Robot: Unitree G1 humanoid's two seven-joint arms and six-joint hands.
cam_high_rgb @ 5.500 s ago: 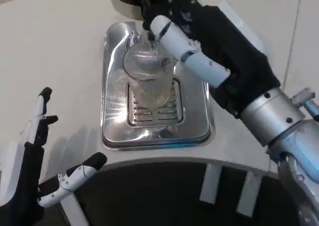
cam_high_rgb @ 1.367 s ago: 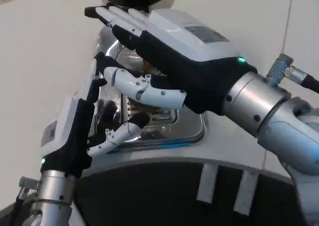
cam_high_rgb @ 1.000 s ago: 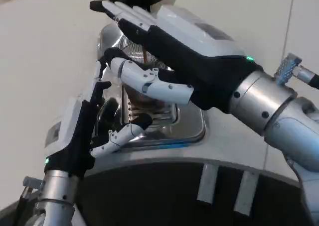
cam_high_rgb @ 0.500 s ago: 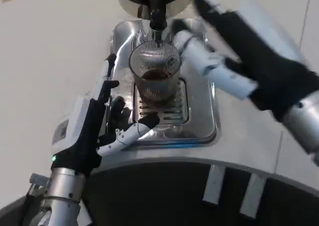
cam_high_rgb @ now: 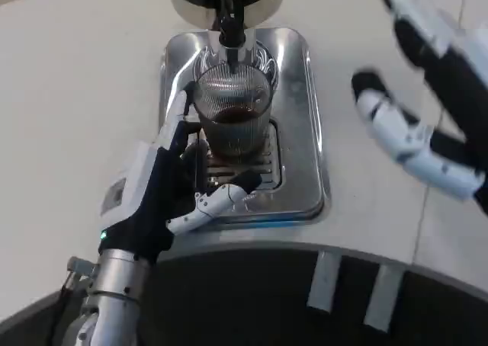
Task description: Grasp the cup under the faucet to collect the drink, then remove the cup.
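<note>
Left robot hand [cam_high_rgb: 164,197] released beside the cup [cam_high_rgb: 232,117] on the drip tray [cam_high_rgb: 301,171]; right robot hand [cam_high_rgb: 427,94] released, well apart

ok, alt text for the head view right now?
A ribbed glass cup holding dark drink stands on a steel drip tray under the faucet. The left hand is open beside it; the right hand is open off to the right.

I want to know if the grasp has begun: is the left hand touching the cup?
Cannot tell. In the head view the left hand lies beside the cup, its fingers overlapping the glass edge, with no plain contact or gap.
</note>
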